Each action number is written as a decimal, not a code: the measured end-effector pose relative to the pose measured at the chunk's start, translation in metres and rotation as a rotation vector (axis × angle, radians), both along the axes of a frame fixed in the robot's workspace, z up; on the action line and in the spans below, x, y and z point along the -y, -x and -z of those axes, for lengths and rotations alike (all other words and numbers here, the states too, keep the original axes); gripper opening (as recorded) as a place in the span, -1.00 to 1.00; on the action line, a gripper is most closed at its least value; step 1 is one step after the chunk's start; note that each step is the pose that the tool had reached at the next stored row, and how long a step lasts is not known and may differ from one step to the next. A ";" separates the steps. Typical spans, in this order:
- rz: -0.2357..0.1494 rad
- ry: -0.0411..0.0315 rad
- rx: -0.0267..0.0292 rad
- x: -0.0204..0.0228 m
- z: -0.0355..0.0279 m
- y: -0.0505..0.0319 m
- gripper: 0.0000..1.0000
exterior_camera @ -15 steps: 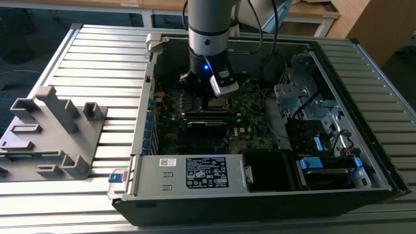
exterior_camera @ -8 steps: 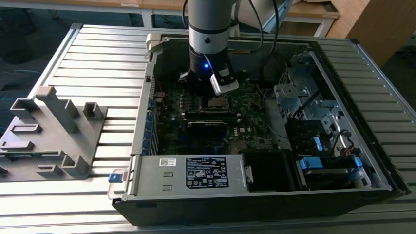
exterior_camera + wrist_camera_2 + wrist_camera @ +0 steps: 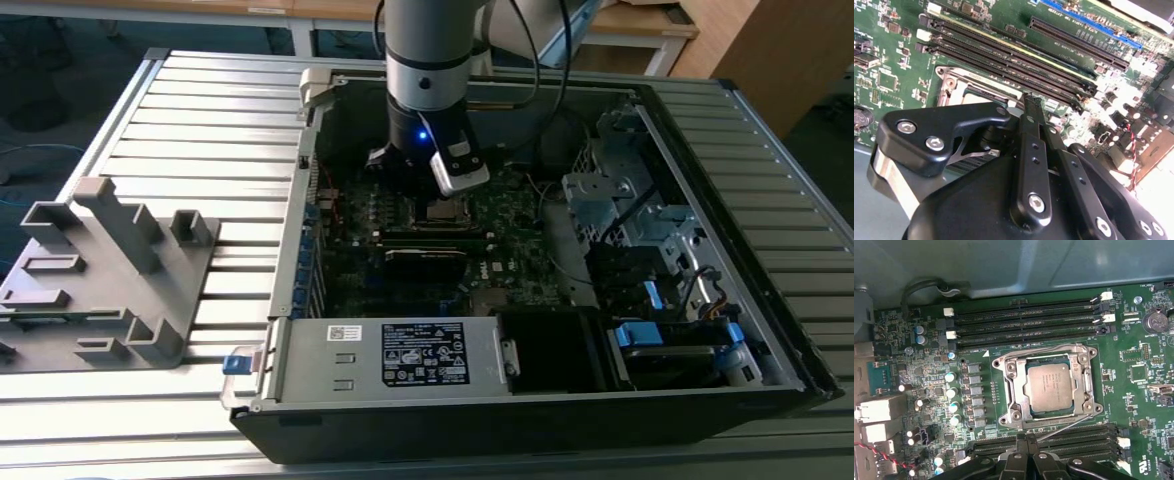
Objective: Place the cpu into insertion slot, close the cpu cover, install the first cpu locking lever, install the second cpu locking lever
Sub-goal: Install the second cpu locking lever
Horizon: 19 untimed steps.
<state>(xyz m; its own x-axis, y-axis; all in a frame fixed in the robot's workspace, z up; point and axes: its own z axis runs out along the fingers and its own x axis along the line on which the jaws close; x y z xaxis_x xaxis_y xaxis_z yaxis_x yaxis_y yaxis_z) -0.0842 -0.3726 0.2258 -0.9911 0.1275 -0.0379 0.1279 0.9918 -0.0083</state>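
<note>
In the exterior view, the grey Universal Robots arm reaches down into the open black computer case, which lies flat on a ribbed metal table. Its gripper hangs low over the dark green motherboard, just above the socket area, because the work is there. A white-labelled grey metal box fills the near side of the case, and a grey plastic fixture stands on the table at the exterior view's left, well apart from the job.

In the second wrist view, the black gripper shows its 2 slim fingers pressed together, pinching nothing. Their tip rests close over the edge of the silvery socket frame, beside long black memory slots.

In the first wrist view, the small square silvery-brown cpu lies flat inside the square black insertion slot, so placing looks done. The thin silvery cpu cover appears folded down around the chip, its window framing it. A thin wire lever runs slantwise along the socket's near side, apparently not yet latched, and the closed fingertips sit just beside it.
</note>
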 end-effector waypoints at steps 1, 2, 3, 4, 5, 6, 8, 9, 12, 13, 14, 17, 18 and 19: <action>0.000 0.0001 0.0000 0.0000 0.0000 0.0000 -0.80; 0.000 0.0001 0.0000 0.0000 0.0001 0.0001 -0.80; 0.000 -0.0002 0.0002 0.0000 0.0004 0.0004 -0.80; 0.000 -0.0004 0.0003 0.0001 0.0010 0.0011 -0.80; 0.000 -0.0004 0.0004 0.0001 0.0023 0.0024 -0.80; 0.000 -0.0004 0.0004 0.0001 0.0038 0.0039 -0.80; 0.000 -0.0002 0.0005 0.0002 0.0063 0.0068 -0.80; 0.000 -0.0001 0.0005 0.0002 0.0070 0.0080 -0.80; 0.000 -0.0003 0.0007 0.0001 0.0093 0.0094 -0.80; 0.000 -0.0003 0.0007 0.0002 0.0109 0.0094 -0.80; 0.000 -0.0003 0.0007 0.0002 0.0127 0.0094 -0.80; 0.000 -0.0018 0.0006 0.0002 0.0157 0.0095 -0.80; 0.000 -0.0039 0.0005 0.0002 0.0158 0.0095 -0.80; 0.000 -0.0065 0.0005 0.0001 0.0159 0.0095 -0.80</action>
<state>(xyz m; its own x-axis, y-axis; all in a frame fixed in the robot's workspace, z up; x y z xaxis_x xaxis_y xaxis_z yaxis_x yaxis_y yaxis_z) -0.0937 -0.3728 0.2099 -0.9911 0.1278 -0.0376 0.1280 0.9918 -0.0018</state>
